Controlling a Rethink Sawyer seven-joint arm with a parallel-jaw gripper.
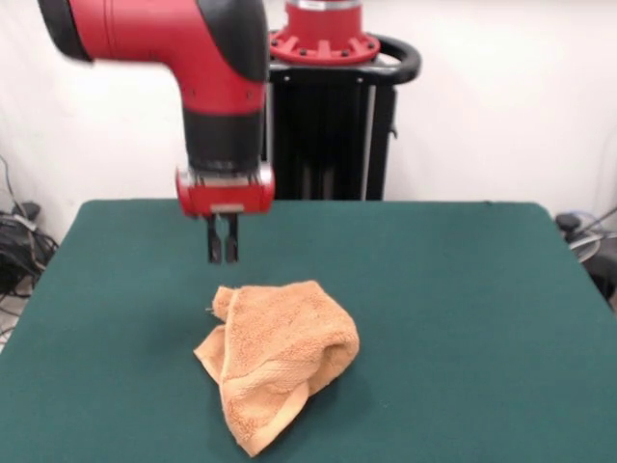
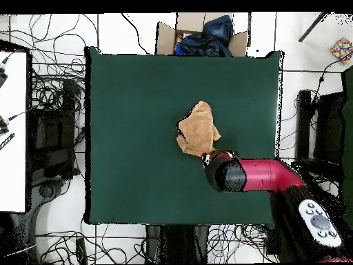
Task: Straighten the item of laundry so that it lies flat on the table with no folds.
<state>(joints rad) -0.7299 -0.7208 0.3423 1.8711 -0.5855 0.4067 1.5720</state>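
Note:
The item of laundry [image 1: 277, 357] is an orange-tan terry towel, bunched and folded over itself on the table [image 1: 463, 289], whose top is dark green. A hemmed corner points toward the front edge. From overhead the towel [image 2: 198, 129] lies a little right of the table's [image 2: 131, 117] middle. My gripper [image 1: 223, 251] hangs above the table just behind the towel's upper left corner, not touching it. Its two black fingers [image 1: 231, 241] stand close together with nothing between them. The overhead view shows only the red arm head over the gripper.
A cardboard box [image 2: 200, 38] with dark cloth in it stands beyond one table edge in the overhead view. Cables cover the floor around the table. The black pedestal [image 1: 328, 125] rises behind the table's far edge.

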